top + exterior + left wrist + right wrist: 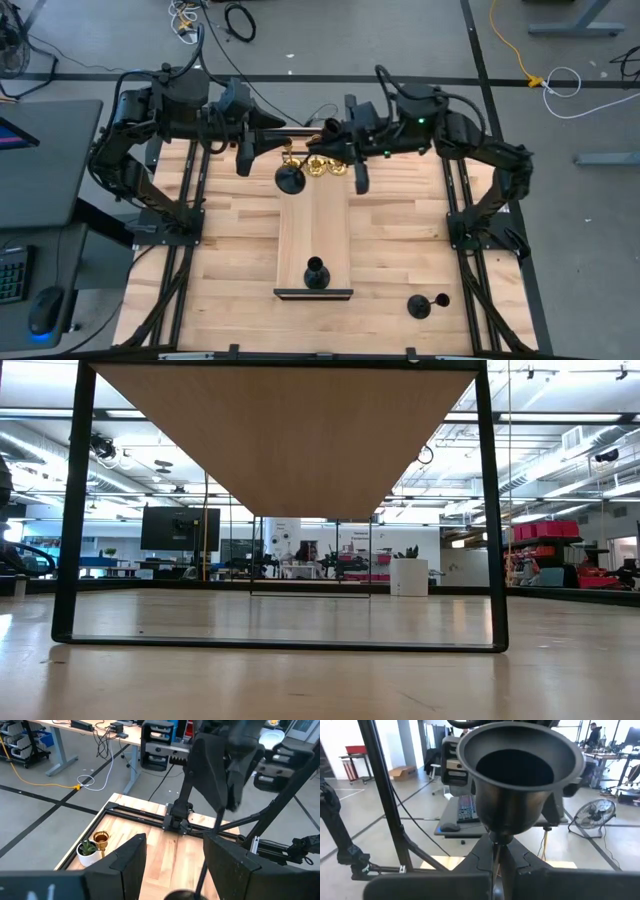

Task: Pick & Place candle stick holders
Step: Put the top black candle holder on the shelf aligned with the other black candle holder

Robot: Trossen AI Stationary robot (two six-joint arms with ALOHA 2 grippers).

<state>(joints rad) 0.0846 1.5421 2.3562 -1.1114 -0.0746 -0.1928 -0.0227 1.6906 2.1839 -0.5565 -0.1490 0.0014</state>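
My right gripper is raised over the far end of the wooden board, shut on a black candle stick holder. The holder's round base shows in the high view. My left gripper is open and empty, level with it at the far edge, facing the right arm. Gold holders stand at the board's far end; one shows beside a white pot with a plant. A second black holder stands upright near the board's near end. A third stands upright on the table. My right gripper pinches the black holder's thin stem between its two fingers, just under the cup. The cup tips back toward the wrist, its mouth open to the camera. The holder is tilted and lifted clear; its base hangs beyond the fingertips.
The board is a raised platform on a black frame, seen from beneath in the low view. Bare table lies to the board's left and right. Both arms crowd the far edge.
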